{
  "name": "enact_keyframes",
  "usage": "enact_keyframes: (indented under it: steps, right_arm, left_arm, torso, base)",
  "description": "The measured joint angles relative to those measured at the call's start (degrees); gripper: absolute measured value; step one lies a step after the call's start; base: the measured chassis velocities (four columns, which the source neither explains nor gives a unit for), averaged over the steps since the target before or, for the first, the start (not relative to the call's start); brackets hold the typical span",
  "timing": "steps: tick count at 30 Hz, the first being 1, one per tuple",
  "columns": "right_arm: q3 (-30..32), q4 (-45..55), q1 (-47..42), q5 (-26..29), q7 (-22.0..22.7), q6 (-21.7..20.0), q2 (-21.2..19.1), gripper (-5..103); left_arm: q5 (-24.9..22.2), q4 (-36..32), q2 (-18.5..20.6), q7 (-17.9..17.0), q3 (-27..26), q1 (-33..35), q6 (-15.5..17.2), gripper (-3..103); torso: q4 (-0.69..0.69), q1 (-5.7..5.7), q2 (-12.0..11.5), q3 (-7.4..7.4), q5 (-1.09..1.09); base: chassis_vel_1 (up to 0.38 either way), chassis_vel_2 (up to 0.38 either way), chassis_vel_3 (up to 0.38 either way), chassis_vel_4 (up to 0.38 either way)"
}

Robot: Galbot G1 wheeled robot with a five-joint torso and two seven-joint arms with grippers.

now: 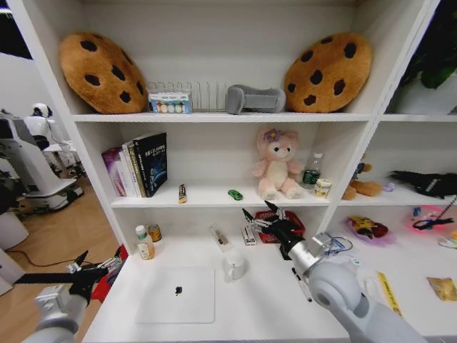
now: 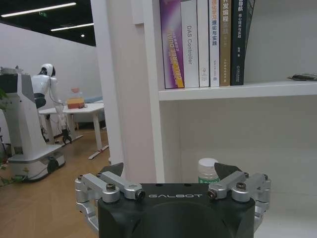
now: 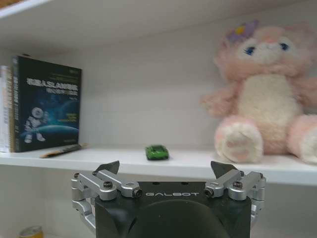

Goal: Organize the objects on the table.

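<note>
The right pincer (image 1: 258,213) hangs above the back of the counter (image 1: 271,300), its fingers spread apart and holding nothing. It faces the shelf (image 1: 214,194) where the pink plush toy (image 1: 275,164) sits. The relation that matters most is between this pincer and the small green toy car (image 1: 235,194). The car rests on that shelf just beside the plush toy, on the side toward the books (image 1: 139,166). From the pincer it lies ahead and a little higher. In the right wrist view the car (image 3: 157,151) sits almost midway between the two fingertips, with its long axis running more front to back than along the shelf edge. The right arm is clearly the nearer one. If the car is the target, a short forward reach looks enough, though the plush toy's foot is close by and could be nudged.

The left pincer (image 1: 82,268) waits off the counter's end on the books' side, also spread apart and empty. It points toward a white-capped bottle (image 2: 208,170).

Down on the counter, below the plush toy, a red tray (image 1: 278,227) lies under the right pincer; what it holds cannot be made out. A white mug (image 1: 233,266) stands nearer the front, and whether anything is in it cannot be told. The silver laptop (image 1: 176,294) lies shut beside the mug, and a black pen (image 1: 300,284) lies under the right arm.
</note>
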Motion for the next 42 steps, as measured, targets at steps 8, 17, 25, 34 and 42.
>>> enact_keyframes:
  steps: [8,17,25,34,42]
  right_arm:
    - [8.4,-0.9,-14.5,-4.5,5.8,1.5,3.8,100]
    - [10.3,-2.0,-20.3,-5.1,7.0,1.7,6.6,100]
    - [14.8,-5.1,-22.2,-7.5,1.0,5.4,6.9,100]
    - [14.4,-3.6,-26.1,-7.6,0.7,5.7,9.1,97]
    - [16.2,-9.2,-27.4,-6.9,-1.4,4.4,9.2,88]
  left_arm:
    - [-0.2,-0.4,0.3,0.0,-0.6,-0.2,-0.2,100]
    - [-0.1,-0.1,0.3,0.0,-0.2,-0.5,-0.3,100]
    - [0.2,0.2,-0.1,0.0,0.4,-0.8,-0.8,100]
    - [0.9,0.2,-0.6,0.1,0.8,-0.8,-0.9,100]
    - [1.3,0.1,-1.0,0.1,1.0,-0.5,-0.9,100]
  torso:
    - [-0.02,0.0,0.0,0.0,0.0]
    - [0.0,0.0,0.0,0.0,0.0]
    - [0.0,0.0,0.0,0.01,-0.01]
    - [-0.03,0.0,0.0,0.0,0.0]
    - [-0.01,0.0,0.0,0.0,0.0]
  base:
    - [0.0,0.0,0.0,0.0]
    - [0.0,0.0,0.0,0.0]
    - [0.0,0.0,0.0,0.0]
    - [0.0,0.0,0.0,0.0]
    - [0.0,0.0,0.0,0.0]
